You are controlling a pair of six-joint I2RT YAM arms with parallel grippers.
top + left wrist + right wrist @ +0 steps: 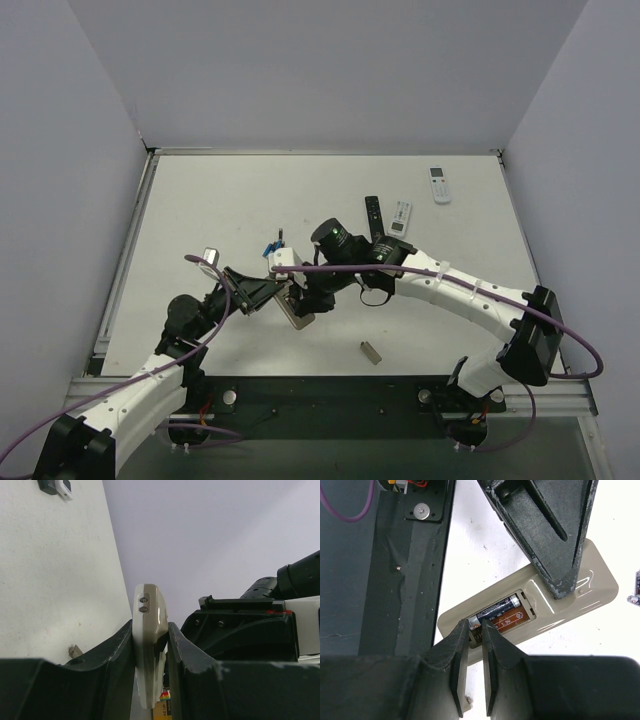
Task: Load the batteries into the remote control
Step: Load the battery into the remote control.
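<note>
While the left jaws clamp the remote [592,582] by its long edges, tan back turned up, the right jaws sit narrow over the near end of a dark battery [497,614] in the open recess [527,605], not pinching it. To my eye the battery is nearly seated. The job now is to press that near end down flat and straight along the slot, easing off only once it lies level, while the left grip holds firm against the push. The battery points away from the right fingertips, toward the left jaws. Spare blue batteries [271,247] wait on the bench [200,200] just beyond.
</note>
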